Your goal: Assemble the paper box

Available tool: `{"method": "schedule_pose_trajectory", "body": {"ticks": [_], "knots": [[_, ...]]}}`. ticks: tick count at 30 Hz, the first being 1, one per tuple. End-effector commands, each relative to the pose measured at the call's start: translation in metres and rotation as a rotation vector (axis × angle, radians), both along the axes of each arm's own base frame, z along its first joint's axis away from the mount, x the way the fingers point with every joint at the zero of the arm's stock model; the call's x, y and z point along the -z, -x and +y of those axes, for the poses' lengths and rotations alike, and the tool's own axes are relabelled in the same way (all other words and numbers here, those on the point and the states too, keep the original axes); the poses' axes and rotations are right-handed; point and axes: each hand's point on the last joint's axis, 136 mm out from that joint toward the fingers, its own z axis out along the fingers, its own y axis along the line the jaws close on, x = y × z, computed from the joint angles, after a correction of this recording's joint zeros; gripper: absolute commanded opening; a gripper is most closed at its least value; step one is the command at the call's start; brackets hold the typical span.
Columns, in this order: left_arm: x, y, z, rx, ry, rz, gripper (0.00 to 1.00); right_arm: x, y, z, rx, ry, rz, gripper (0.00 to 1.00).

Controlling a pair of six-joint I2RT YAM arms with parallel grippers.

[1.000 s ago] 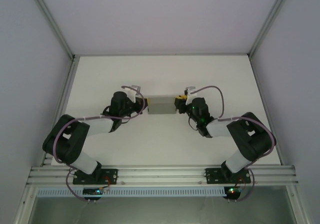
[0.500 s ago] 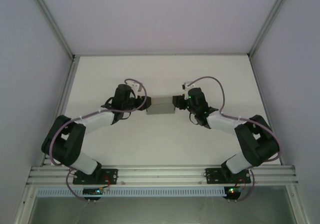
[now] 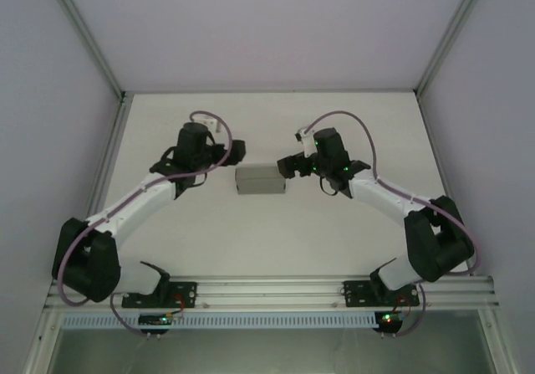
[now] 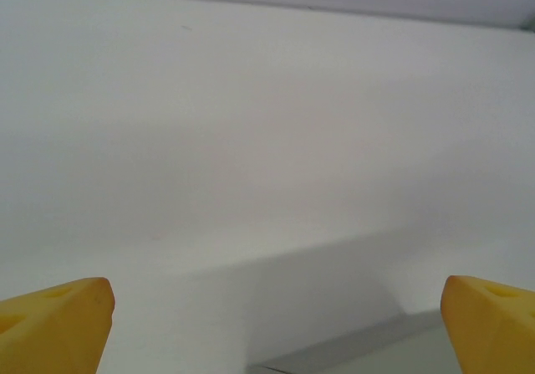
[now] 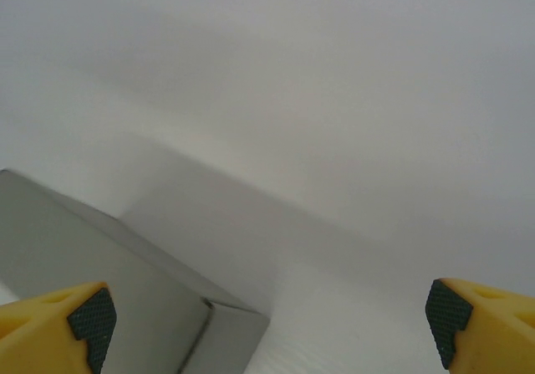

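The paper box is a small, shallow grey rectangular box lying flat on the white table, touched by neither gripper. My left gripper hangs just up and left of it, open and empty. In the left wrist view its yellow fingertips stand wide apart, with a sliver of the paper box at the bottom edge. My right gripper sits just off the box's right end, open and empty. The right wrist view has the paper box corner at lower left, beside one of the fingertips.
Grey enclosure walls and aluminium frame posts bound the table on the left, right and back. The arm bases sit on the rail at the near edge. Bare table lies around the box.
Both grippers have opened and let go of the box ends. Both have risen away from the box. The box now lies slightly further left and nearer.
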Motion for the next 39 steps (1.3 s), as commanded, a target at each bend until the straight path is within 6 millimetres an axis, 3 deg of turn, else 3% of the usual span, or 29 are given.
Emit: {"method": "schedule_pose_trajectory", "body": {"ticks": [1, 4, 7, 12, 18, 24, 25, 28, 30, 33, 35, 39], "knots": [[0.011, 0.002, 0.054, -0.182, -0.059, 0.076, 0.99, -0.030, 0.024, 0.034, -0.355, 0.071, -0.173, 0.98], [0.027, 0.007, 0.087, -0.271, -0.068, 0.129, 1.00, -0.023, 0.048, 0.054, -0.617, 0.190, -0.234, 0.98], [0.041, 0.015, 0.107, -0.331, -0.060, 0.173, 1.00, -0.002, 0.054, 0.063, -0.763, 0.341, -0.226, 0.98], [0.052, 0.023, 0.121, -0.368, -0.062, 0.196, 1.00, 0.015, 0.045, 0.081, -0.899, 0.436, -0.188, 0.98], [0.057, 0.027, 0.127, -0.375, -0.070, 0.206, 1.00, 0.047, 0.052, 0.085, -1.050, 0.561, -0.068, 0.98], [0.062, 0.028, 0.127, -0.377, -0.060, 0.212, 0.99, 0.075, 0.036, 0.089, -1.016, 0.723, -0.060, 0.92], [0.062, 0.028, 0.126, -0.375, -0.059, 0.214, 1.00, 0.079, 0.033, 0.090, -1.003, 0.739, -0.063, 0.89], [0.064, 0.028, 0.127, -0.379, -0.059, 0.223, 1.00, 0.088, 0.023, 0.092, -0.962, 0.817, -0.084, 0.61], [0.064, 0.029, 0.127, -0.379, -0.060, 0.226, 1.00, 0.092, 0.021, 0.094, -0.948, 0.838, -0.094, 0.58], [0.065, 0.031, 0.127, -0.376, -0.058, 0.231, 1.00, 0.095, 0.019, 0.087, -0.909, 0.882, -0.094, 0.48], [0.064, 0.033, 0.127, -0.377, -0.056, 0.227, 0.99, 0.085, -0.001, 0.094, -0.826, 0.897, -0.195, 0.43], [0.061, 0.036, 0.128, -0.379, -0.051, 0.211, 0.99, 0.075, -0.019, 0.085, -0.704, 0.967, -0.277, 0.44]]}}
